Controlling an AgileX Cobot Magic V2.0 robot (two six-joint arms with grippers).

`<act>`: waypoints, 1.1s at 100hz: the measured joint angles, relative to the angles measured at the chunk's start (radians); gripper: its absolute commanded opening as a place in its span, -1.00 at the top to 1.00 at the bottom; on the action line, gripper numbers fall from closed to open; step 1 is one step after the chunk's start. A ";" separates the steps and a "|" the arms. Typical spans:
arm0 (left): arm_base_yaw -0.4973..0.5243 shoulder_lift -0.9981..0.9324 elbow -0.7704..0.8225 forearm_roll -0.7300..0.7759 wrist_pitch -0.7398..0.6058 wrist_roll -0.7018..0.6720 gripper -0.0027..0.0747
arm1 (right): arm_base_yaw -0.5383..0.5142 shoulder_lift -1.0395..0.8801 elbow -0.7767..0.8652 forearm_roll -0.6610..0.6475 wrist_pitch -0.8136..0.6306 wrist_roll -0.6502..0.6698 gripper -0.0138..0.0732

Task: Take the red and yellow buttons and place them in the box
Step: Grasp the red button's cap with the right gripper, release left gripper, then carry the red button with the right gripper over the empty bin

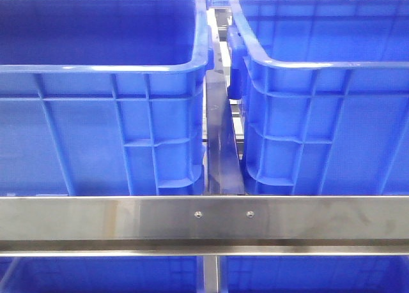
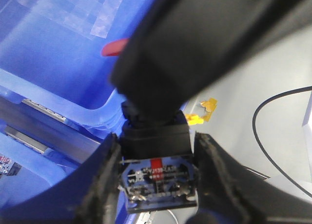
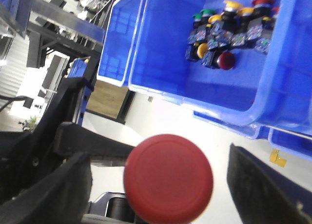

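Both hands grasp a button: right hand a red button, left hand a black-bodied one; the box waits for them.

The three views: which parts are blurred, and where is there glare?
Left wrist view: the black switch body held close to the lens is heavily blurred. Right wrist view: the round red button cap is soft, the distant pile of buttons sharper. Front view: the steel rail shows glare.
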 measured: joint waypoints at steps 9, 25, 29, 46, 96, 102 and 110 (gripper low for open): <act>0.000 0.000 0.000 -0.002 0.000 0.000 0.98 | 0.004 0.000 0.000 0.000 -0.011 0.000 -0.28; 0.000 0.000 0.000 -0.002 0.000 0.000 0.98 | 0.004 0.000 0.000 0.000 -0.020 -0.003 0.36; 0.000 0.000 0.000 -0.002 0.000 0.000 0.98 | 0.004 0.000 0.000 0.000 -0.022 -0.004 0.46; 0.000 0.000 0.000 -0.002 0.000 0.000 0.96 | 0.004 0.000 0.000 0.000 -0.022 -0.013 0.55; 0.000 0.000 0.000 0.002 0.004 -0.015 -0.40 | 0.004 0.000 0.000 0.002 -0.076 -0.022 0.55; 0.000 0.000 0.000 0.002 0.004 -0.021 -0.40 | 0.004 0.000 0.000 0.002 -0.091 -0.025 0.55; 0.000 0.000 0.000 0.006 0.004 -0.036 -0.40 | -0.001 0.002 0.000 0.002 -0.113 -0.026 0.55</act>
